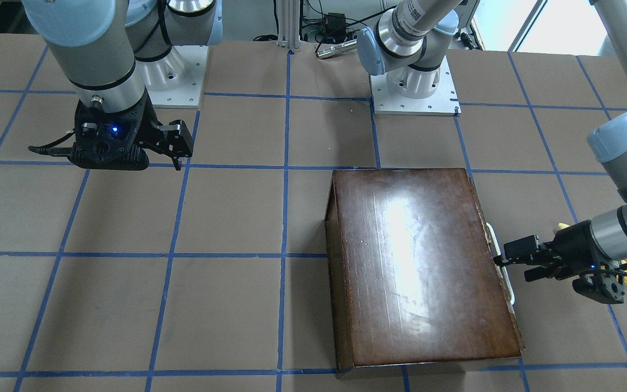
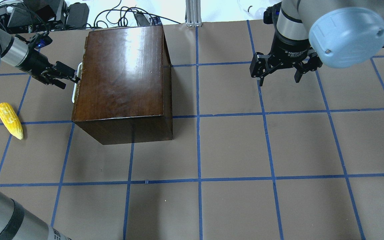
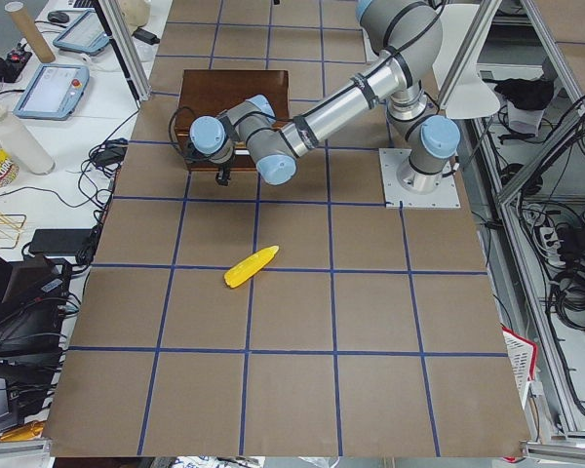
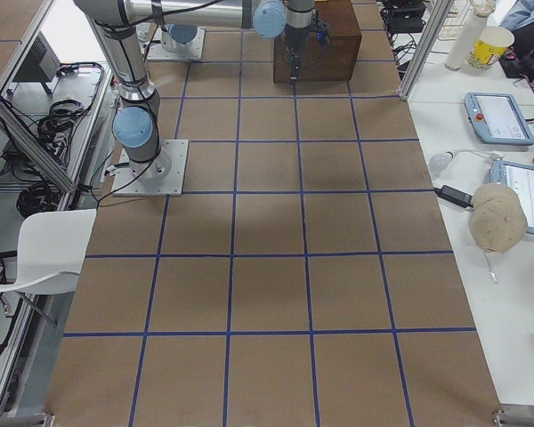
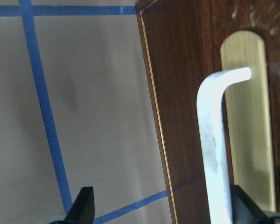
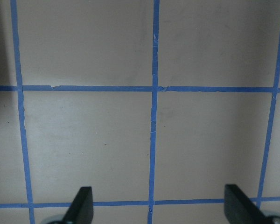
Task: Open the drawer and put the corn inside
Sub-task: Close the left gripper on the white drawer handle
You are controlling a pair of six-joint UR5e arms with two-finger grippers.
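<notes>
One box [image 2: 122, 76] stands on the worktop [image 2: 232, 150], its one drawer [image 5: 186, 93] shut. One corn [image 2: 9, 120] lies on the worktop at the box's 8 o'clock, well apart. Two end effectors: the left end effector [image 2: 69, 81], at 9 o'clock, gapes around the single white handle [image 5: 214, 140]. The right end effector [image 2: 279, 80], at 3 o'clock, hangs spread wide, gripping nothing.

Dark-brown drawer [image 5: 186, 93] closed, white handle [image 5: 212, 140] across its front; yellow corn [image 2: 9, 120] flat on the table [image 2: 232, 150], apart from it
</notes>
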